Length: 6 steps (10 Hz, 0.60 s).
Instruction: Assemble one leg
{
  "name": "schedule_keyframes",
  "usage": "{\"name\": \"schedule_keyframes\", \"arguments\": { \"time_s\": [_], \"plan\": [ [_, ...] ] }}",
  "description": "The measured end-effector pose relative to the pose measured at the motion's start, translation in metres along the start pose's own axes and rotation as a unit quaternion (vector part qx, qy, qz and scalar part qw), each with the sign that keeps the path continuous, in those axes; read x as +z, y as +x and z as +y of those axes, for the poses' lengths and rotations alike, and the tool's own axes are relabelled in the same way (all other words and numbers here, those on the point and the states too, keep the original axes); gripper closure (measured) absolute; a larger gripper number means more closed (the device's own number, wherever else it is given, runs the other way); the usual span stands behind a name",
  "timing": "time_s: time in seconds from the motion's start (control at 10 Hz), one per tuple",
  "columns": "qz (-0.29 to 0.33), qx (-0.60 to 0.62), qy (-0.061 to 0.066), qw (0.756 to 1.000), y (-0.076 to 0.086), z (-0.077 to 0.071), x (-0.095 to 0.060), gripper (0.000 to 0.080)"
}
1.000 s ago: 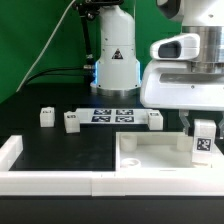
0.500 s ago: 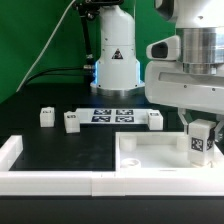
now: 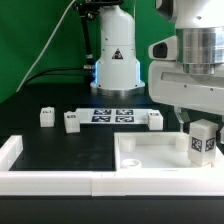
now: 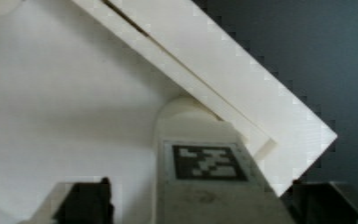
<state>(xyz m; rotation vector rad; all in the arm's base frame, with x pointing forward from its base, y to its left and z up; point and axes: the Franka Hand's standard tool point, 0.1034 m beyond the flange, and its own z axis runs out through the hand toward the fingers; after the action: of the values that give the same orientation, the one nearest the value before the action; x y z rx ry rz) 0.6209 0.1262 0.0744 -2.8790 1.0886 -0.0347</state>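
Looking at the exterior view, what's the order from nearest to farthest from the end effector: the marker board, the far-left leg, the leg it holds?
1. Held leg, clamped in the end effector, exterior view's right.
2. Marker board, in the middle.
3. Far-left leg, exterior view's left.

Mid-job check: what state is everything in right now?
gripper: shut on the leg.
leg: upright, gripped, over the white panel; contact unclear.
white panel: flat on the table.
loose legs: three, resting free on the table.
marker board: flat on the table.
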Motion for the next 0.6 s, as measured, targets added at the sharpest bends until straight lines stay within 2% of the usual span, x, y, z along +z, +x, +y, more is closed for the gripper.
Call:
{"name": "schedule_keyframes", "arguments": {
  "time_s": [0.1,0.2,0.6],
  "plan": [
    [0.001,-0.078,0.0,0.997,0.002,0.0013,0.0,0.0185],
    [0.001,-0.155,0.0,0.988,0.004,0.0027,0.0,0.0156],
    [0.001,-0.357,-0.001,0.934,0.0046,0.0031,0.0,0.015]
  ]
}}
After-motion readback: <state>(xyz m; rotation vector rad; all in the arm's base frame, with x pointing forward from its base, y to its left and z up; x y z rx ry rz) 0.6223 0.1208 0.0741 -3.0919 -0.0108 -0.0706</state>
